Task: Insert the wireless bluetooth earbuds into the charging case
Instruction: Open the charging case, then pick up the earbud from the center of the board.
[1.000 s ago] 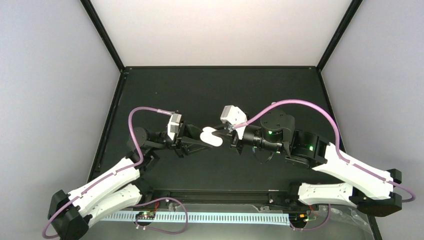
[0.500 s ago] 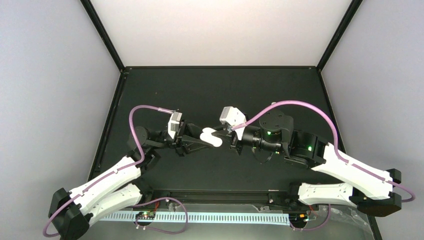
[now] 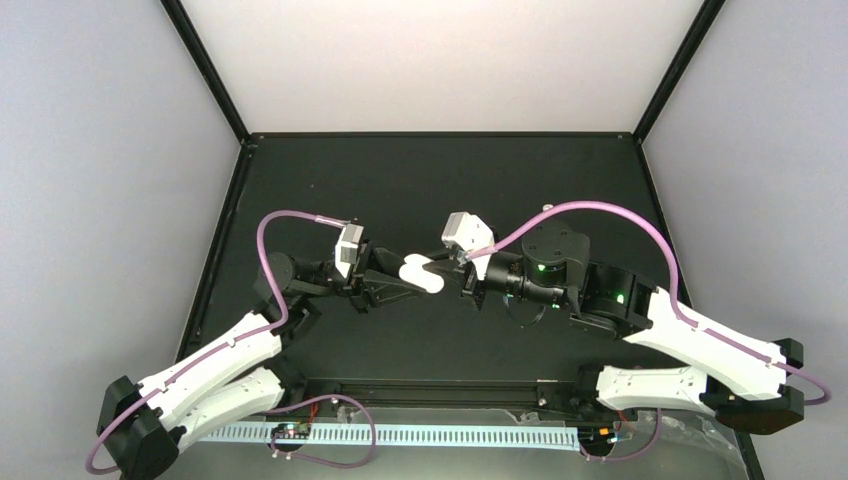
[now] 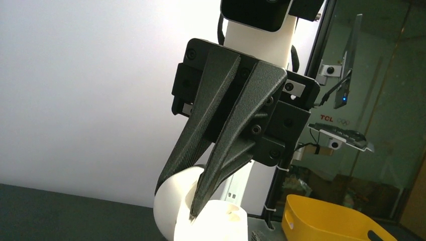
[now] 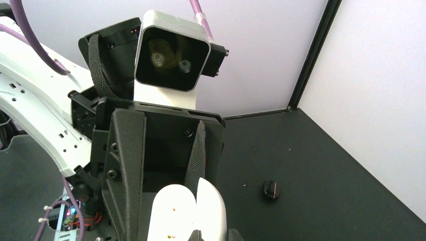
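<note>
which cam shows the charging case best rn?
Right wrist: the charging case sits close up, both white halves and the seam between them visible, though its bottom is cropped. Top external shows only a small bright blob, no detail. Left wrist catches a rounded part at the bottom edge, partly behind the right claw.

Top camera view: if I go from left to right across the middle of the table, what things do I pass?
left gripper → charging case → right gripper
</note>
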Motion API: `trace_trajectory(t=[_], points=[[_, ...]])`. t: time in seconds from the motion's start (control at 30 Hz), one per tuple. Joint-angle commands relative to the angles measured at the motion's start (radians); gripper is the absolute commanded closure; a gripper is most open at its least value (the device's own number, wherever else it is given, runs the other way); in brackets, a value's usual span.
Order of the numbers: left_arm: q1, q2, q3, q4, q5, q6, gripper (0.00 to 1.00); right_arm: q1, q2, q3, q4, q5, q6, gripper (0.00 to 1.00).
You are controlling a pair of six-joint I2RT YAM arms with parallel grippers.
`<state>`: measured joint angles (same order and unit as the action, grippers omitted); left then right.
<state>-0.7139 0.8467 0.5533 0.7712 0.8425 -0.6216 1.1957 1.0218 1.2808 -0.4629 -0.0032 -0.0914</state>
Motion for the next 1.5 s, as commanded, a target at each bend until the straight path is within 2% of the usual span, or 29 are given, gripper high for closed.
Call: trace_trajectory(t=[0.0, 0.3, 0.43, 0.6, 0.77, 0.83, 0.97, 1.07, 1.13, 1.23, 1.37, 1.47], points=[[0.002, 0.005, 0.022, 0.029, 0.019, 0.012, 0.66, 0.006, -0.022, -0.015, 0.047, 0.002, 0.014, 0.99], [0.002, 0.005, 0.023, 0.048, 0.040, 0.014, 0.84, 0.007, -0.026, -0.017, 0.050, -0.006, 0.024, 0.99], [0.002, 0.006, 0.023, 0.061, 0.056, 0.018, 0.97, 0.007, -0.028, -0.019, 0.050, -0.018, 0.030, 0.99], [0.001, -0.002, 0.018, 0.051, 0.056, 0.051, 0.98, 0.007, -0.027, -0.019, 0.047, -0.028, 0.038, 0.97], [0.001, -0.023, 0.010, 0.022, 0.052, 0.110, 0.98, 0.007, -0.032, -0.013, 0.048, 0.003, 0.070, 0.54], [0.002, -0.033, 0.008, 0.001, 0.052, 0.134, 0.98, 0.007, -0.039, -0.014, 0.058, 0.031, 0.088, 0.43], [0.001, -0.060, 0.000, -0.063, 0.023, 0.192, 0.99, 0.007, -0.063, -0.016, 0.088, 0.082, 0.136, 0.29], [0.002, -0.108, -0.002, -0.162, -0.023, 0.256, 0.98, -0.006, -0.119, -0.041, 0.134, 0.204, 0.197, 0.22], [0.004, -0.161, 0.000, -0.245, -0.057, 0.324, 0.98, -0.091, -0.150, -0.054, 0.138, 0.270, 0.265, 0.20], [0.003, -0.232, 0.004, -0.364, -0.094, 0.409, 0.98, -0.345, -0.152, -0.101, 0.082, 0.277, 0.416, 0.20], [0.003, -0.292, -0.001, -0.442, -0.110, 0.467, 0.98, -0.697, -0.124, -0.334, 0.130, 0.210, 0.650, 0.26], [0.004, -0.299, -0.001, -0.450, -0.113, 0.468, 0.99, -0.844, -0.057, -0.531, 0.290, 0.133, 0.780, 0.30]])
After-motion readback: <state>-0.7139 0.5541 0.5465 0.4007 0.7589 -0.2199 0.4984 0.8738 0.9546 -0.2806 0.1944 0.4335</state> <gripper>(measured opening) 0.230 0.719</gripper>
